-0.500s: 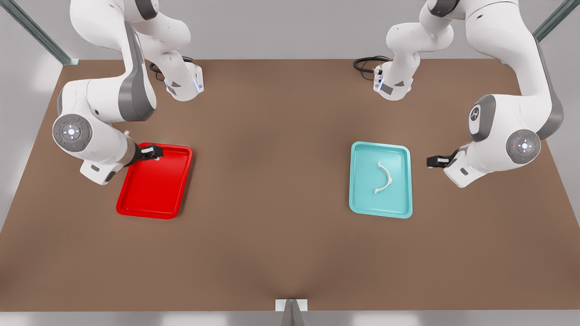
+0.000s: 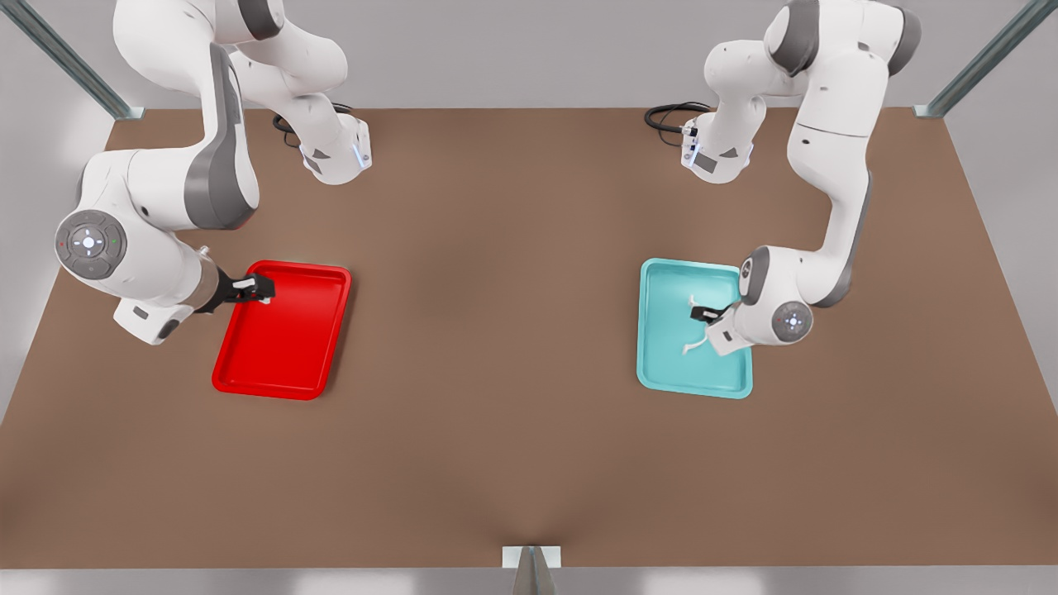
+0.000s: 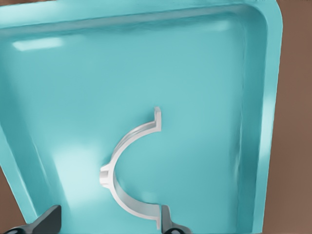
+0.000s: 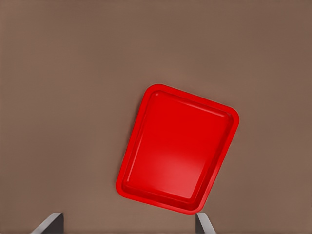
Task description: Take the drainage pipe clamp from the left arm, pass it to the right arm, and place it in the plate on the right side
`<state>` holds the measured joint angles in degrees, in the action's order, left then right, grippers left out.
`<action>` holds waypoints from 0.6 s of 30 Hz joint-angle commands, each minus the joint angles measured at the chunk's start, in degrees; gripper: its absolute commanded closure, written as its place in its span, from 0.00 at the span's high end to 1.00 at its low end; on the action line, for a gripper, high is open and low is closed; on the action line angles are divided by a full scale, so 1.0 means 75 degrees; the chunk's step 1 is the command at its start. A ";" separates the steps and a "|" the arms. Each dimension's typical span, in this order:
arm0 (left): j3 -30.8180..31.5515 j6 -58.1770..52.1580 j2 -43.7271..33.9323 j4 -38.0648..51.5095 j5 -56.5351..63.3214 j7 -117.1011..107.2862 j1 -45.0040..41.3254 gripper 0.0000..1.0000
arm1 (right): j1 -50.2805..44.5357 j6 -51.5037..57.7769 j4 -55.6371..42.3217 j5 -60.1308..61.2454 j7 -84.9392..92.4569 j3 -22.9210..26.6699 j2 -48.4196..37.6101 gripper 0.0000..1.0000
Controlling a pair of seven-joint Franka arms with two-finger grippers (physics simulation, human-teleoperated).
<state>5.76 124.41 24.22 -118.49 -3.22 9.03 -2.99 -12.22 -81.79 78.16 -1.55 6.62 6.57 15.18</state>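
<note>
Your left gripper (image 2: 702,313) hangs over the teal tray (image 2: 661,364) on the front view's right, fingers (image 3: 48,219) spread apart, empty. The drainage pipe clamp (image 3: 127,170) lies flat in that tray, under the gripper. Your right gripper (image 2: 263,289) waits over the red plate's (image 2: 281,364) far-left corner, fingers (image 4: 48,222) apart, holding nothing.

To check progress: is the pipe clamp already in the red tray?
No, the pipe clamp lies in the teal tray; the red tray holds nothing.
</note>
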 commanded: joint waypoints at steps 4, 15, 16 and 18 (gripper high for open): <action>0.0006 0.1845 0.0275 -0.0080 0.0324 0.2675 -0.0035 1.00 | 0.0000 -0.0028 -0.0003 0.0008 0.0137 0.0003 -0.0008 1.00; 0.0018 0.2045 0.0392 -0.0420 0.0324 0.2698 -0.0211 1.00 | -0.0024 -0.0028 -0.0003 0.0008 0.0137 -0.0021 0.0062 1.00; 0.0029 0.2045 0.0439 -0.0420 0.0324 0.2698 -0.0211 1.00 | -0.0012 -0.0028 -0.0003 0.0008 0.0137 -0.0021 0.0050 1.00; 0.0017 0.2068 0.0451 -0.0408 0.0348 0.2686 -0.0223 0.93 | -0.0012 -0.0028 -0.0003 0.0008 0.0137 -0.0021 0.0050 1.00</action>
<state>5.93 138.92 27.64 -121.59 -0.81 21.93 -4.63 -12.31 -82.03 78.16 -1.55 7.27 6.40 15.62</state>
